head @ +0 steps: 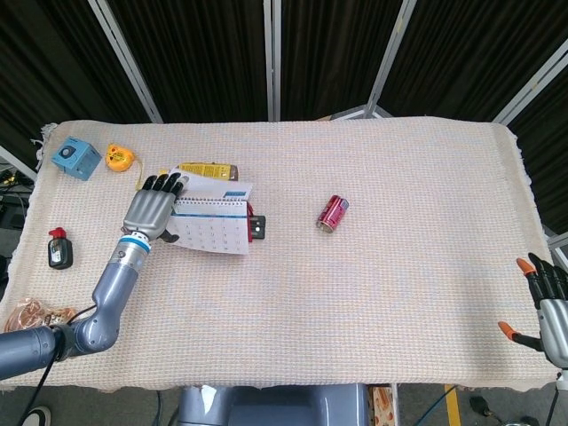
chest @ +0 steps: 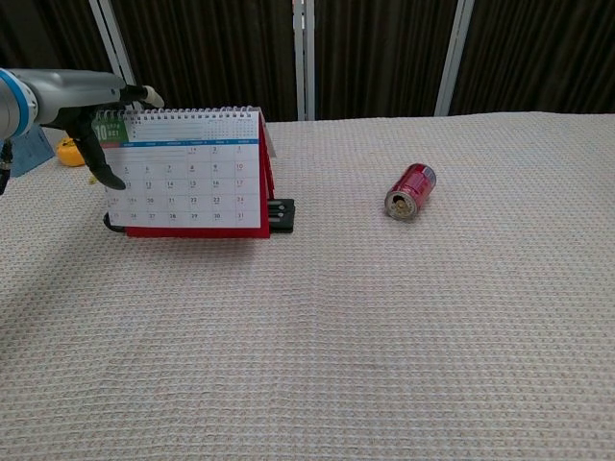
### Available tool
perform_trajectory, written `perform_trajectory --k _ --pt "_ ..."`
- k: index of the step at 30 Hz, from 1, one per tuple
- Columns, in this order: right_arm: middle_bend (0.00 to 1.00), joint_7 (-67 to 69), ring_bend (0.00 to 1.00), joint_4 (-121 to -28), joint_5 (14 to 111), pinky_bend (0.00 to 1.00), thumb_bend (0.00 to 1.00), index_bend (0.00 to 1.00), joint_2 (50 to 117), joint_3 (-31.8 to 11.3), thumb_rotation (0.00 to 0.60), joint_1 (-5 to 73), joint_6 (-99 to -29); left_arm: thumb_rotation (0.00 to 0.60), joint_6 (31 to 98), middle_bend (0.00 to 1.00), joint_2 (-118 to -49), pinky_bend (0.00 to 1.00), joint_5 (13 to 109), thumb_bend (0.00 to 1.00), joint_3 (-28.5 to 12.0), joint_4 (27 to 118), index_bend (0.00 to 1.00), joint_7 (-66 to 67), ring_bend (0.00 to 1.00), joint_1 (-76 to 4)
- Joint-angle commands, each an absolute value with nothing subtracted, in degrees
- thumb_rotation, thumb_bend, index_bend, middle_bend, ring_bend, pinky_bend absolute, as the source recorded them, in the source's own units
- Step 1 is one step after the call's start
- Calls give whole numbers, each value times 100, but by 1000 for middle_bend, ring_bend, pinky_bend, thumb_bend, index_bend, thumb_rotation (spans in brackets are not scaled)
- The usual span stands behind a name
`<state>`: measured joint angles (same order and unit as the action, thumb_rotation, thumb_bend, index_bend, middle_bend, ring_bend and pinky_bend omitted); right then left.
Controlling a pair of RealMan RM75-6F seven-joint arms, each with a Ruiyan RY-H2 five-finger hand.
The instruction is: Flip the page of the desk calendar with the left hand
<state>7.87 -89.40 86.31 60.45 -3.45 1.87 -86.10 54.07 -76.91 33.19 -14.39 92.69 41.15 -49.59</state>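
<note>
The desk calendar [head: 211, 229] stands at the table's left with its red base and an October page [chest: 183, 182] facing me. My left hand [head: 153, 209] lies flat over its top left corner, fingers stretched past the spiral binding [chest: 187, 113] and thumb hanging beside the front page. It holds nothing; the turned page [head: 217, 188] lies over behind the spiral. In the chest view the left hand [chest: 82, 96] is level with the calendar's top edge. My right hand [head: 550, 309] hovers over the table's near right corner, fingers apart and empty.
A red can [head: 333, 213] lies on its side right of the calendar. A black clip [chest: 281, 215] sits at the calendar's right foot, a yellow box [head: 206, 169] behind it. A blue cube [head: 75, 157], yellow tape measure [head: 120, 157], black bottle [head: 59, 248] and snack bag [head: 27, 315] line the left edge.
</note>
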Motion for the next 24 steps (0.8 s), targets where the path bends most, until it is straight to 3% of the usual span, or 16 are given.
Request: perform_trajectory --k 1,7,9,19,24 --pt "0 779 0 -8974 8664 0 63 0 6041 -334 600 173 -8647 600 5398 0 -7653 120 3360 70 -1372 9236 0 3975 34 -4967" --pt "0 796 0 -9019 8736 0 64 0 6020 -325 600 148 -8734 600 5837 0 -7653 3 3875 72 -1426 9326 0 3574 0 -4803" --pt "0 787 0 -9020 8795 0 64 0 6015 -323 600 140 -8793 600 6610 0 -7553 0 4692 72 -1398 9701 0 3094 0 -4405" --pt "0 687 0 -8937 8727 0 65 0 6107 -318 600 139 -8748 600 8816 0 -7606 0 7147 72 166 10065 0 2499 0 -2620" --pt "0 640 0 -8951 8771 0 64 0 6142 -324 600 134 -8807 600 9329 0 -7676 0 7665 70 519 9799 0 2291 0 -2065"
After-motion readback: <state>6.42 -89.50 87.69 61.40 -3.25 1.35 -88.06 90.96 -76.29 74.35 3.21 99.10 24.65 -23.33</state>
